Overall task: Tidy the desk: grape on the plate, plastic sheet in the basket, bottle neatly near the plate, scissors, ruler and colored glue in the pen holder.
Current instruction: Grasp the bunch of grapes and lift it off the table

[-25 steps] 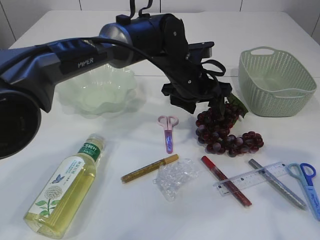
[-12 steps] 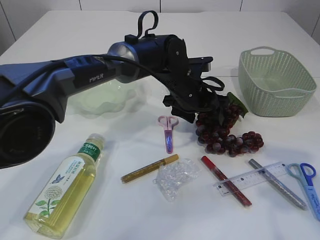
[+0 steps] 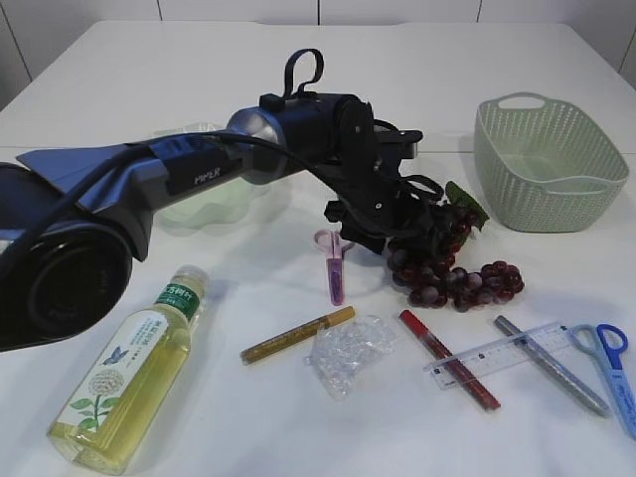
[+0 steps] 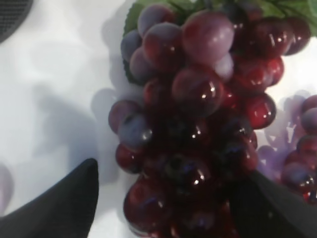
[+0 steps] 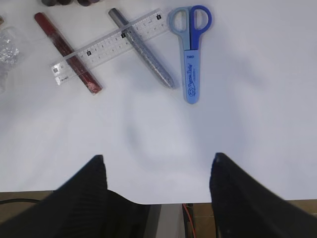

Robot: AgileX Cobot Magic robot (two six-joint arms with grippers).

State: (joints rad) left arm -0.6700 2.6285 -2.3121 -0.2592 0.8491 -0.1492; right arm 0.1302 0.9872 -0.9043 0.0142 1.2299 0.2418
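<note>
The left gripper (image 4: pixel 163 198), jaws spread wide on either side of the grape (image 3: pixel 442 263) lying on the table near the basket (image 3: pixel 550 164), was poised for the pickup, with closing and carrying to the plate (image 3: pixel 214 194) likely next.

My white table (image 3: pixel 517 60) carries a green basket (image 3: pixel 550 164) at the far right and a pale green plate (image 3: pixel 199 199) at the far left. Between them lies the grape bunch (image 3: pixel 447 268), with pink scissors (image 3: pixel 334 263) just beside it. Nearer me lie a bottle (image 3: pixel 134 373) on its side, a gold glue pen (image 3: pixel 296 334), a crumpled plastic sheet (image 3: pixel 348 355), a red pen (image 3: pixel 449 360), a clear ruler (image 3: pixel 497 348) across it, a silver pen (image 3: pixel 552 366) and blue scissors (image 3: pixel 611 363).
</note>
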